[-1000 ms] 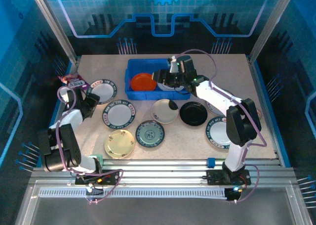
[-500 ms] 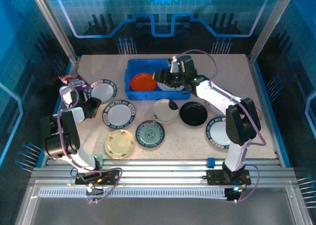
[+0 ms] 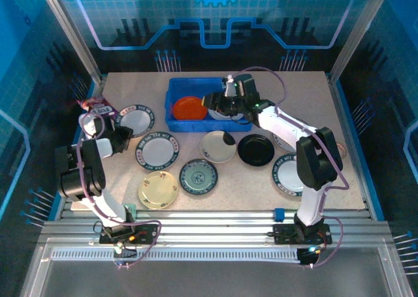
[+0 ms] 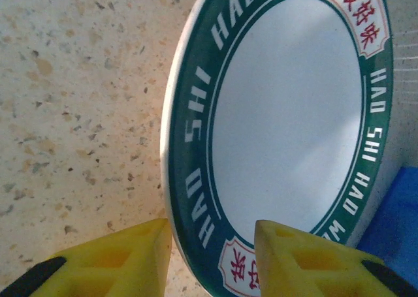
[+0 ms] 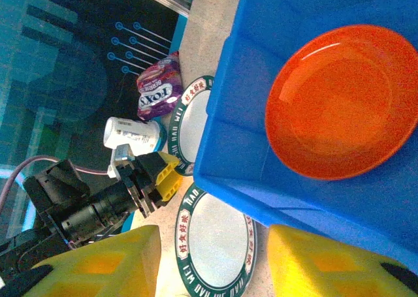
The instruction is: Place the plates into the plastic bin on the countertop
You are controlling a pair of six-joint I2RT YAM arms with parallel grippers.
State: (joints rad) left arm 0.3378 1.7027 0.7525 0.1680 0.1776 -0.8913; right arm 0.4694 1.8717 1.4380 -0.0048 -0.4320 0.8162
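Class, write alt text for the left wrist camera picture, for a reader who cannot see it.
A white plate with a dark green lettered rim sits on the speckled beige countertop, seen from close up. Two yellow fingers of the left claw straddle its near rim, one outside, one over the plate.

**Countertop** (image 3: 307,91): flat, beige, speckled stone-look.

**Plastic bin** (image 3: 175,87): bright blue rectangular tub with a rim, upper centre of the overhead view, standing on the countertop.

**Orange plate** (image 3: 189,108): glossy, lying in the bin's left half.

**On the countertop, outside the bin**
- Left: upper green-rimmed plate (image 3: 136,119) and lower green-rimmed plate (image 3: 157,151), both white with lettered rims.
- Centre: cream plate (image 3: 215,147) with a dark patch, and black plate (image 3: 255,149).
- Lower row: gold plate (image 3: 159,189) and teal-patterned plate (image 3: 198,177).
- Right: right green-rimmed plate (image 3: 289,174).
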